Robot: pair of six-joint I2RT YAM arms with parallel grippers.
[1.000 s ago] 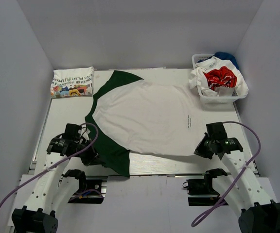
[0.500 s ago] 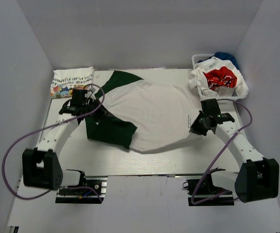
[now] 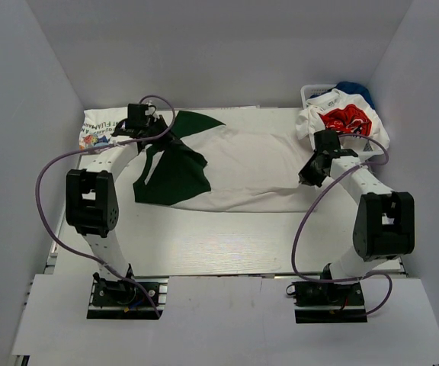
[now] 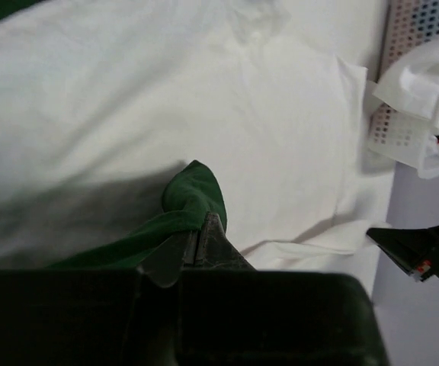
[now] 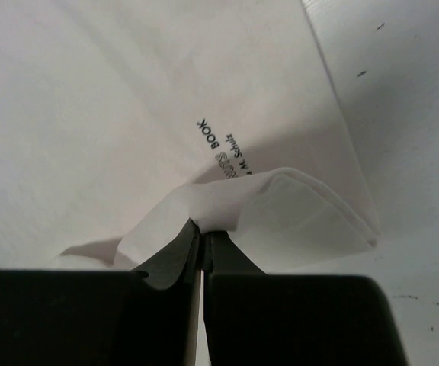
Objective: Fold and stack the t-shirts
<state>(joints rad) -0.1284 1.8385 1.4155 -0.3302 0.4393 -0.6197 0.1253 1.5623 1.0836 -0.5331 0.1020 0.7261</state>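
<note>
A white t-shirt with dark green sleeves (image 3: 242, 164) lies across the middle of the table, its near half folded over towards the back. My left gripper (image 3: 156, 131) is shut on the dark green sleeve (image 4: 193, 198) at the far left. My right gripper (image 3: 309, 174) is shut on the white hem (image 5: 238, 202) at the right, beside small black text (image 5: 223, 152). A folded printed tee (image 3: 104, 130) lies at the far left corner. More tees, one red-printed (image 3: 344, 122), fill the basket.
A white plastic mesh basket (image 3: 309, 94) stands at the far right corner; it also shows in the left wrist view (image 4: 410, 34). White walls close in the table on three sides. Cables loop from both arms over the table.
Both grippers have carried the shirt's near edge from the table's front towards the back, folding it over. The green sleeve now lies doubled at the left.
</note>
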